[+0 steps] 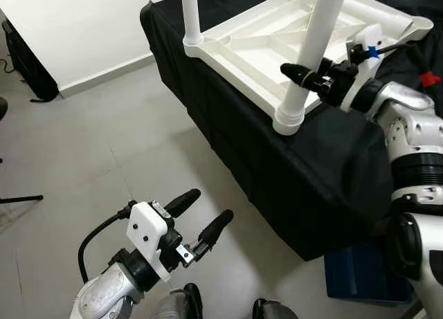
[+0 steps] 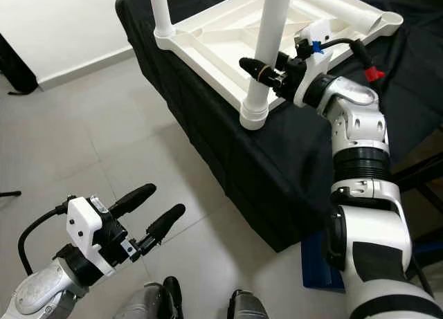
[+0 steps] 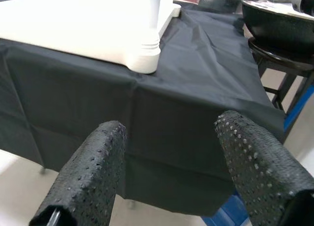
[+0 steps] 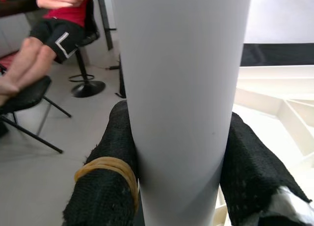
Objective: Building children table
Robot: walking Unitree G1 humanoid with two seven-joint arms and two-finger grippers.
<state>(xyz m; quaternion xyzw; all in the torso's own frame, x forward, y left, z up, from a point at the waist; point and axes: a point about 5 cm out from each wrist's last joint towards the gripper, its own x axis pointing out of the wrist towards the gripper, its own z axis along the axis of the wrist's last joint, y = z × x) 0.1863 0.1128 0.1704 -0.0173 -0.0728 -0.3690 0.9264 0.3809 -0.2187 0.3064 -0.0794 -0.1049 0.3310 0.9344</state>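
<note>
A white children's table top lies upside down on a table draped in black cloth. Two white round legs stand up from it: a near-corner leg in its socket and another leg at the left corner. My right gripper is shut on the near-corner leg just above its socket; in the right wrist view the leg sits between both black fingers. My left gripper hangs open over the floor, just above table height, holding nothing, its fingers pointing at the draped table.
Grey tiled floor spreads left of the draped table. A blue box sits on the floor by the table's near corner. A black stool stands beyond the table. A person sits on a chair in the background.
</note>
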